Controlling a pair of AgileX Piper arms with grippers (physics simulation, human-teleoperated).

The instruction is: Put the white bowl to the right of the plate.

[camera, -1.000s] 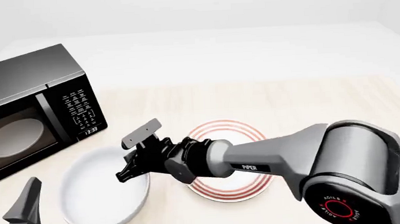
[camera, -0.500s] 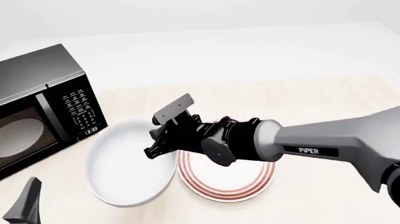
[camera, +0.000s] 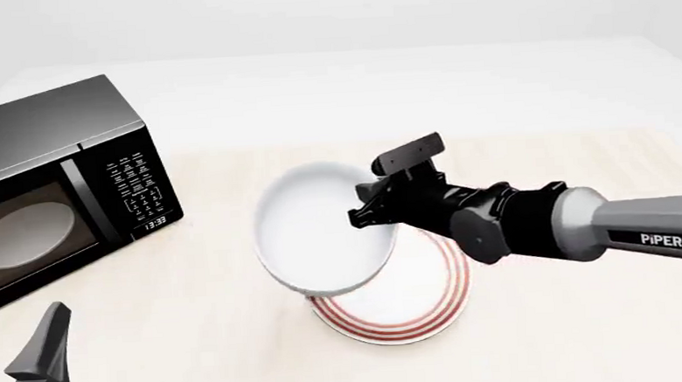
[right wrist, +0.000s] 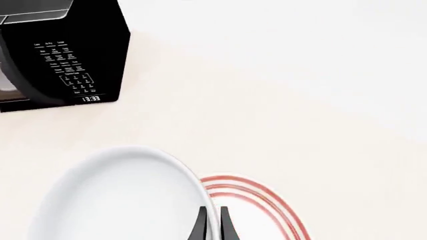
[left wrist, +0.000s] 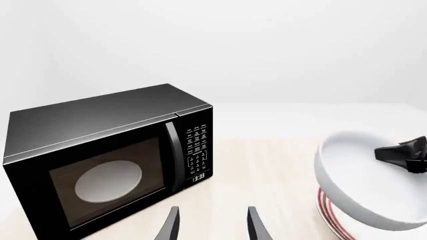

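At the left of the front frame a microwave [camera: 60,184] is seen on the tabletop [camera: 549,158]. In the middle, the white bowl [camera: 319,231] is held tilted above the plate [camera: 424,314], its rim pinched by the right jaws [camera: 371,202] for carrying across. The left jaws [left wrist: 210,225] are kept apart, holding nothing.

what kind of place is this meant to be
Likely a simulated kitchen tabletop: a black microwave on a pale wooden table, a red-ringed plate, and a white bowl held by the right gripper.
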